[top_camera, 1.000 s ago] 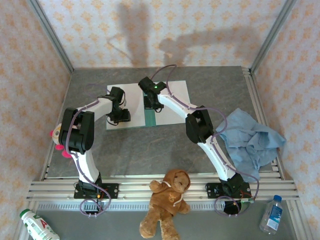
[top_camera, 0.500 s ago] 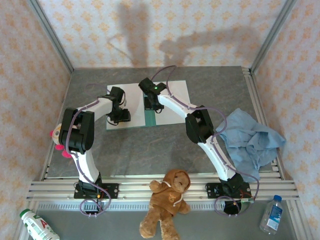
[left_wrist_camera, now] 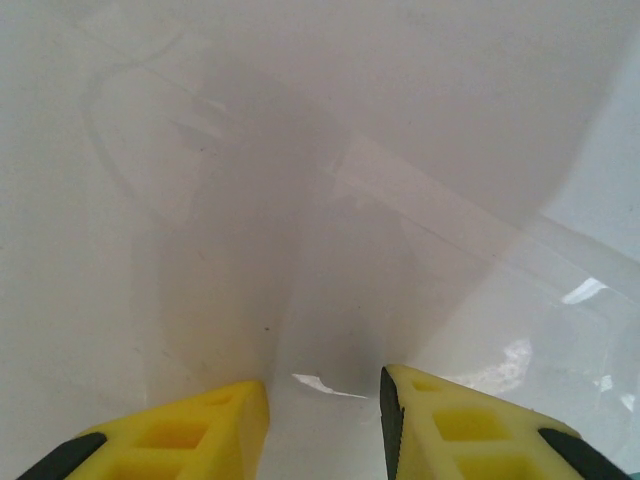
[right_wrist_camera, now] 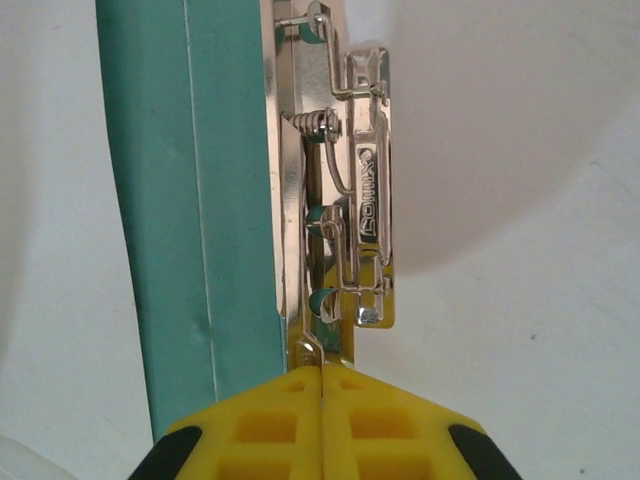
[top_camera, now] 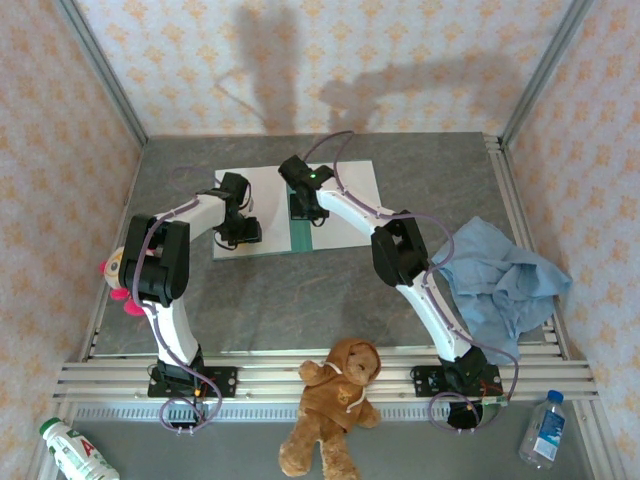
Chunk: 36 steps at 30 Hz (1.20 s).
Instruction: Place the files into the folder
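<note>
1. We are seeing the thin teal-green card folder (top_camera: 301, 240) lying open on the grey surface (top_camera: 440, 175), with the plain white paper sheets (top_camera: 352, 180) lying flat over it.
2. Our right pincer (right_wrist_camera: 322, 395) is pressing its fingers fully together at the near end of the folder's silver metal spring clip (right_wrist_camera: 366, 200). We cannot tell whether it is pinching the clip.
3. Our left pincer (left_wrist_camera: 322, 390) is standing partly open, gripping nothing, just above the left sheet.

Metal clip (right_wrist_camera: 365, 200) on the folder (right_wrist_camera: 170, 200), just ahead of the right gripper (right_wrist_camera: 322, 385): embossed lettering runs lengthwise, reading "COMIX". White bottle (top_camera: 75, 448), far behind that gripper: red "A" on the label. Clear bottle (top_camera: 541, 430): blue label, print too small to read.
</note>
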Available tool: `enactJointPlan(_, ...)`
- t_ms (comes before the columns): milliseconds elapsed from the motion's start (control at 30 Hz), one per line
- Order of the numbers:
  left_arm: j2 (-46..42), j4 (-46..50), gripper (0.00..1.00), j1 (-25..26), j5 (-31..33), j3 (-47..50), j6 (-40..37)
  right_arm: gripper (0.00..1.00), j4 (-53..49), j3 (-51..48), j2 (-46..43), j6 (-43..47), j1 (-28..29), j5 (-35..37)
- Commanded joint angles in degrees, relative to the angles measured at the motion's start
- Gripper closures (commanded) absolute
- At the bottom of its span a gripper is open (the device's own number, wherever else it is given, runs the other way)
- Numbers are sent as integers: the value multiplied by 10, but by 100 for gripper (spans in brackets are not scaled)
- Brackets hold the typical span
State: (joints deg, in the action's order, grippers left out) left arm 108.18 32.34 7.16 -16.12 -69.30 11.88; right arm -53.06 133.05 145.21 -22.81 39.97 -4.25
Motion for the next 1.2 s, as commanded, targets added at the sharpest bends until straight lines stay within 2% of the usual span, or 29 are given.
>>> enactJointPlan(0, 26, 31, 63, 2, 12, 1, -8, 93, -41, -26, 4, 6, -17, 44)
enactJointPlan(1167, 30, 40, 63, 2, 12, -5, -12, 94, -34, -37, 22, 7, -23, 44)
